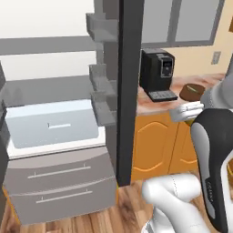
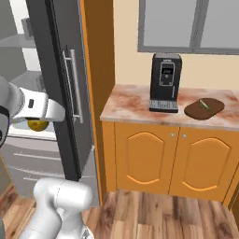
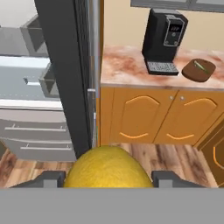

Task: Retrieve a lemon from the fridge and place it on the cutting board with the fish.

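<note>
The lemon point(image 3: 109, 167) fills the foreground of the hand view, gripped between the two fingers point(image 3: 48, 178) of the hand point(image 2: 39, 122), in front of the open fridge point(image 1: 59, 136). The right base view shows the fish point(image 2: 204, 104) on the cutting board point(image 2: 204, 109), well apart across the worktop point(image 2: 130, 105) beyond the coffee machine point(image 2: 165, 82). The fridge's door edge stands between them.

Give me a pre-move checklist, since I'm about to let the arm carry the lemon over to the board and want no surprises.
1. Lemon sits between the gripper fingers: ok.
2. Lemon is out of the fridge interior: ok, it hangs in front of it.
3. Open fridge door stands between arm and counter: not ok, the swing must go around it.
4. Cutting board has bare room beside the fish: ok.
5. Coffee machine stands apart from the board: ok.
6. Grip firmness: cannot tell.
</note>
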Motion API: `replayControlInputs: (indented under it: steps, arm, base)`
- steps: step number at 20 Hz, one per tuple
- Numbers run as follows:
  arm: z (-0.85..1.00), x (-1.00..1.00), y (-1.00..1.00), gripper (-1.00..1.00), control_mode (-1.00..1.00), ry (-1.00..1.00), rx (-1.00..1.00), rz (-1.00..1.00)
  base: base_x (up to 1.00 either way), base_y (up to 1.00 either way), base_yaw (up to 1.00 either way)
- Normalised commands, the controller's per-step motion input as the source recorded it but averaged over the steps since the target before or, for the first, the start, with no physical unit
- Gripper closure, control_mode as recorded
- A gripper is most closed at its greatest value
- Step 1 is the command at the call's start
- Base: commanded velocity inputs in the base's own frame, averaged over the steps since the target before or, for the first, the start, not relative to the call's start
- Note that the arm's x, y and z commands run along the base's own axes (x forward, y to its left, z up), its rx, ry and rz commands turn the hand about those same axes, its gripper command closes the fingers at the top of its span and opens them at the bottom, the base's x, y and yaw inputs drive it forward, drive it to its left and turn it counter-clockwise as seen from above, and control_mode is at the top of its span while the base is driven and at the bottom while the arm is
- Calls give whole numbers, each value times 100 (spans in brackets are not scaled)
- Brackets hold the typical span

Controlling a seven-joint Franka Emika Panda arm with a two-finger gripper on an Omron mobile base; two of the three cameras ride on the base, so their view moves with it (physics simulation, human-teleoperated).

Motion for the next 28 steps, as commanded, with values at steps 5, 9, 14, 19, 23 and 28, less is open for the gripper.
replayControlInputs:
  steps: [5,9,14,19,23,28]
  arm:
    - [0,0,0,100,100,0,0,0]
    - [0,0,0,100,100,0,0,0]
    - [0,0,0,100,100,0,0,0]
    - [0,0,0,100,100,0,0,0]
    - [0,0,0,100,100,0,0,0]
    - [0,0,0,100,100,0,0,0]
  base:
    - [3,-100,0]
    - [48,-90,-17]
    - [66,-69,-21]
    - [74,-38,-7]
    - [80,-21,-1]
    - [75,-36,-1]
